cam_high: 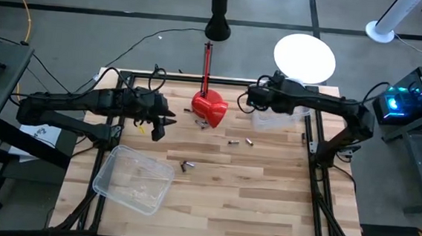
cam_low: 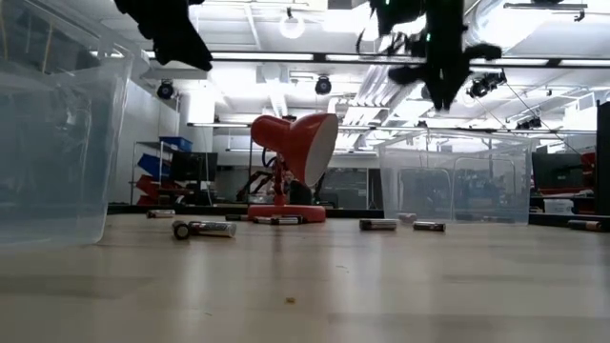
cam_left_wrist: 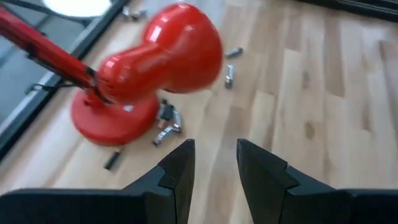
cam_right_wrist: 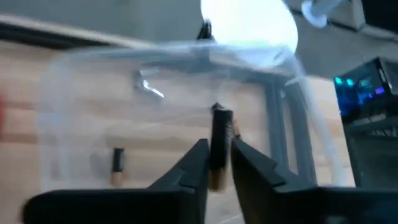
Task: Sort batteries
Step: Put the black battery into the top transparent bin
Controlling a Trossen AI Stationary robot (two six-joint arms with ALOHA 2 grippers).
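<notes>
Batteries [cam_high: 240, 142] lie scattered on the wooden table [cam_high: 264, 211]: two near the middle toward the right edge, a pair [cam_high: 186, 165] closer to the centre beside the near-left clear bin [cam_high: 132, 178], and several at the base of the red lamp-shaped object [cam_high: 209, 108] near the far edge.

Right gripper [cam_right_wrist: 219, 163]: positioned above the second clear bin [cam_high: 274, 119] at the far right corner. Its fingers [cam_right_wrist: 252, 165] are nearly closed on one dark battery [cam_right_wrist: 219, 146], held upright between them. Two more batteries [cam_right_wrist: 116, 165] rest on the floor of that bin.

Left gripper [cam_left_wrist: 214, 165]: raised above the table near the far left, just left of the red object. Its fingers [cam_left_wrist: 180, 168] stand a moderate gap apart and hold nothing.

Near-left bin: sits tilted relative to the table edges; it contains no batteries.
</notes>
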